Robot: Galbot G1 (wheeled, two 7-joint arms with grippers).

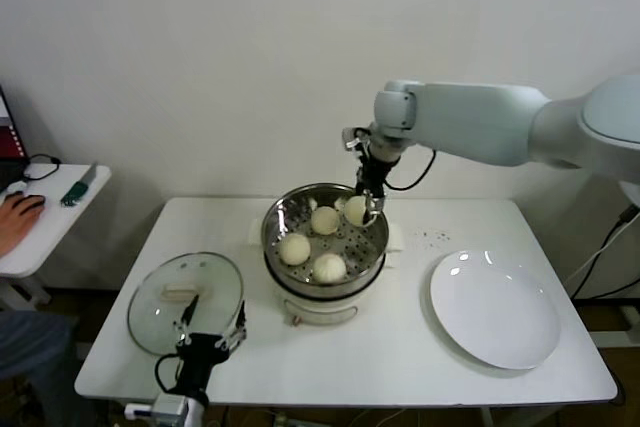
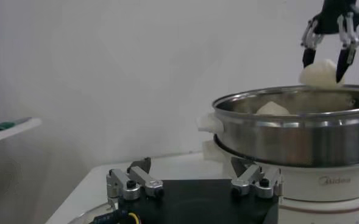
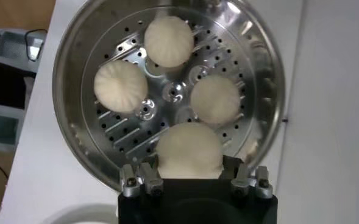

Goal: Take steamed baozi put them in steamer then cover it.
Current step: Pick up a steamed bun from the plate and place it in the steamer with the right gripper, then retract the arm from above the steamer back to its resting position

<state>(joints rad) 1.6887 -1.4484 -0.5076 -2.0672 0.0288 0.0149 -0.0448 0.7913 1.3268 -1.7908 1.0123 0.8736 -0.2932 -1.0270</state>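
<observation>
The steamer [image 1: 270, 239] stands mid-table, a shiny steel basket on a white pot base. Three steamed baozi [image 1: 325, 219] [image 1: 294, 248] [image 1: 330, 267] lie on its perforated bottom [image 3: 173, 91]. My right gripper [image 1: 367, 209] hangs over the steamer's back right rim, shut on another baozi [image 3: 188, 149], which it holds just above the basket [image 2: 301, 137]. The cover [image 1: 186, 302], a clear glass lid with a cream bar handle, lies flat on the table at the front left. My left gripper [image 1: 212, 322] hovers open at the lid's near edge with nothing between its fingers.
A flat white plate [image 1: 495, 307] lies on the table to the right of the steamer. A small side table [image 1: 60, 212] with a person's hand on it stands at the far left. The wall is close behind the steamer.
</observation>
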